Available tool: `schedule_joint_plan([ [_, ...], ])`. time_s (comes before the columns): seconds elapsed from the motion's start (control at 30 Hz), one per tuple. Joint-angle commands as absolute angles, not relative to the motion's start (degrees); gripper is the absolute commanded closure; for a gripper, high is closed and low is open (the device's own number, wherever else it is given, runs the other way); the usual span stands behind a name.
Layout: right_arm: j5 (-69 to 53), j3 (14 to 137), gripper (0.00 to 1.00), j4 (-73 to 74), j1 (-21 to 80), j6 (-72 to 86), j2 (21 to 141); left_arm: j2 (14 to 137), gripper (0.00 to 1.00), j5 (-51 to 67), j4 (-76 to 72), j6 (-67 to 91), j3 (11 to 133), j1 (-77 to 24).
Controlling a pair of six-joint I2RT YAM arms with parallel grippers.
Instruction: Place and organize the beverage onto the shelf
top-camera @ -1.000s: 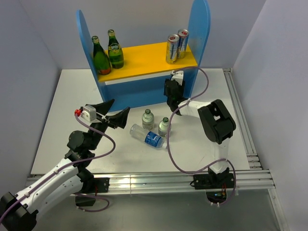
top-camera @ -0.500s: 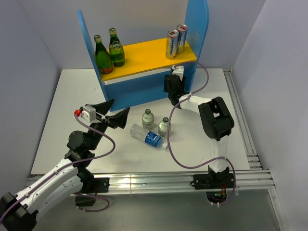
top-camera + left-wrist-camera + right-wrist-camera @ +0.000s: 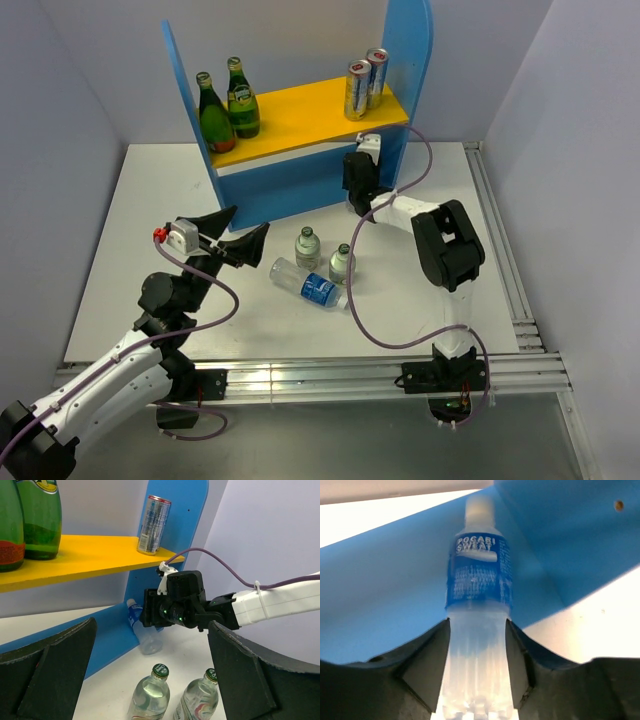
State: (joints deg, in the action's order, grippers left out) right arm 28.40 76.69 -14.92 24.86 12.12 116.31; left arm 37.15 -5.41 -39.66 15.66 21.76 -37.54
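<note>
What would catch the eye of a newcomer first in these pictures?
The blue shelf at the far side of the table, with two green bottles at the left end of its yellow-orange board and two cans at the right end. Below that board, the right gripper has its fingers part open at a blue-labelled bottle. Three clear bottles sit in front, one lying down.

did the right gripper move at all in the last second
Yes. In the top view the right gripper, part open at the blue-labelled clear plastic bottle, went away from the upright green-capped clear bottle, toward the blue shelf.
</note>
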Motion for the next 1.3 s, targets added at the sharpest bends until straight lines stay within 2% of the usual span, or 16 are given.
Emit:
schedule_joint_plan([
  [0.0, 28.5, 84.4, 0.43, -15.1, 24.7, 10.9, 117.3, 36.5, 0.01, -5.3, -41.3, 14.2, 21.6, -37.7],
  [0.1, 29.4, 85.3, 0.33, -13.3, 24.6, 11.5, 117.7, 36.5, 0.01, -5.3, -41.4, 14.2, 21.6, -37.6],
  [0.13, 29.2, 85.4, 0.27, -13.1, 24.6, 11.7, 117.8, 36.5, 0.01, -5.2, -41.6, 14.2, 21.5, -37.7],
  [0.23, 28.1, 88.5, 0.20, -9.2, 24.0, 13.2, 119.4, 37.0, 0.01, -4.9, -41.5, 14.4, 21.6, -37.6],
  [0.4, 26.3, 99.5, 0.19, 6.9, 22.4, 18.1, 125.0, 37.1, 0.01, -4.9, -40.7, 14.1, 22.1, -37.6],
  [0.9, 30.0, 90.1, 0.20, 10.5, 22.5, 25.5, 117.5, 37.7, 0.02, -4.3, -41.3, 14.2, 21.9, -37.6],
  [1.27, 36.6, 79.0, 0.18, 8.1, 24.5, 23.6, 101.6, 39.1, 0.02, -3.6, -42.1, 14.7, 22.0, -37.7],
])
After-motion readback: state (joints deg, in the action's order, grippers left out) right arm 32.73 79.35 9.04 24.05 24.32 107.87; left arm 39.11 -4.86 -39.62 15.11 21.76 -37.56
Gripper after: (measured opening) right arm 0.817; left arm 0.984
